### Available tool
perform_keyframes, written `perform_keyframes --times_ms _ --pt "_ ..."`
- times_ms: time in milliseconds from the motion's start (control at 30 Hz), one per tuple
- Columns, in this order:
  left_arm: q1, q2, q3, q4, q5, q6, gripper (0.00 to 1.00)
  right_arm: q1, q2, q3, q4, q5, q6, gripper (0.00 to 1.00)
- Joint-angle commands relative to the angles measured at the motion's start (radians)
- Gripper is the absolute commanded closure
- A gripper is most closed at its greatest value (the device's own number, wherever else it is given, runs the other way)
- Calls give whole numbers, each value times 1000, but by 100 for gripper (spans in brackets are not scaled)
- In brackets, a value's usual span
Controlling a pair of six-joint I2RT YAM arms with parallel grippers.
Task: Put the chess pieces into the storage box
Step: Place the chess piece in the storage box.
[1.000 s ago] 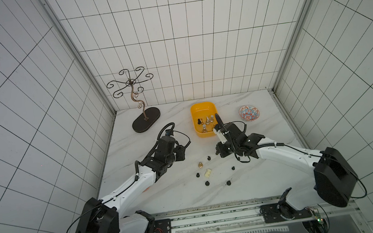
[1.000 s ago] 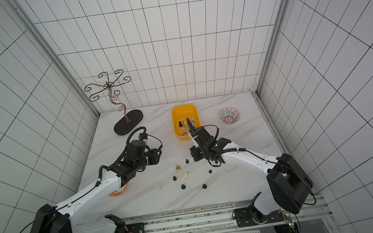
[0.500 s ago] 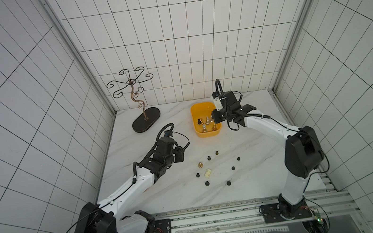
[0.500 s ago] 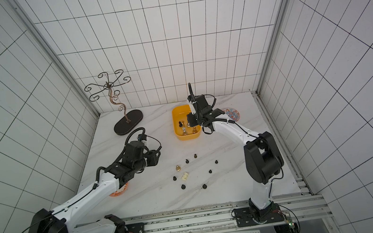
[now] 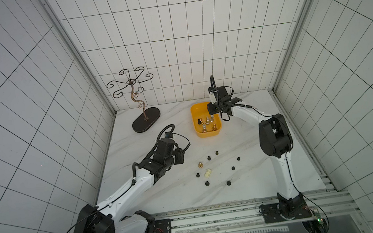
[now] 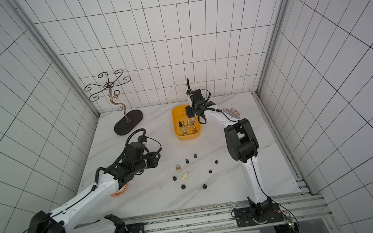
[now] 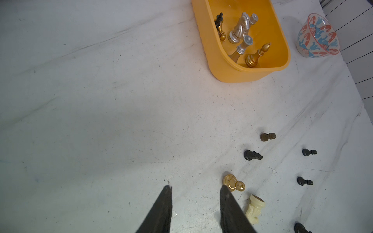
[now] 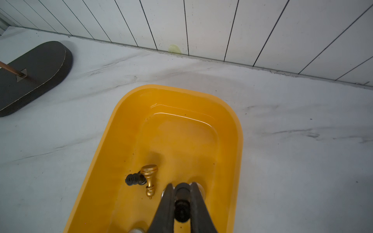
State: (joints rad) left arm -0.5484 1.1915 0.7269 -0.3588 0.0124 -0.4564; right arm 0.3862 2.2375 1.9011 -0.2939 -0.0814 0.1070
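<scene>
white tiled walls enclose a marble tabletop. a wire jewellery stand occupies the far left of this surface. the storage box sits at the far centre, with a patterned bowl near it. the right gripper hangs over the box interior, its jaws pressed onto a black pawn, which is clamped between the fingers and clear of the box floor. the left gripper hovers over the table, jaws partly spread and empty, with a gold pawn just beside one finger. several chess pieces, silver, gold and black, are already in the box. about nine remain on the table near its centre, including a cream piece lying on its side. the pieces appear light, rigid and smooth, and round bases are likely to roll or slip. recommended hold: across the narrow stem above the base, jaws square to the axis. metallic pieces are probably heavier and slicker.
</scene>
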Motion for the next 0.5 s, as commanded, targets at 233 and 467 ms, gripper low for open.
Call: perform_keyframes --times_ms 233,467 --pt "-14 5 3 3 -8 -21 61 -6 127 186 -5 8 -33 84" --pt "-21 10 10 3 -10 -19 61 -7 139 190 -5 11 -33 79"
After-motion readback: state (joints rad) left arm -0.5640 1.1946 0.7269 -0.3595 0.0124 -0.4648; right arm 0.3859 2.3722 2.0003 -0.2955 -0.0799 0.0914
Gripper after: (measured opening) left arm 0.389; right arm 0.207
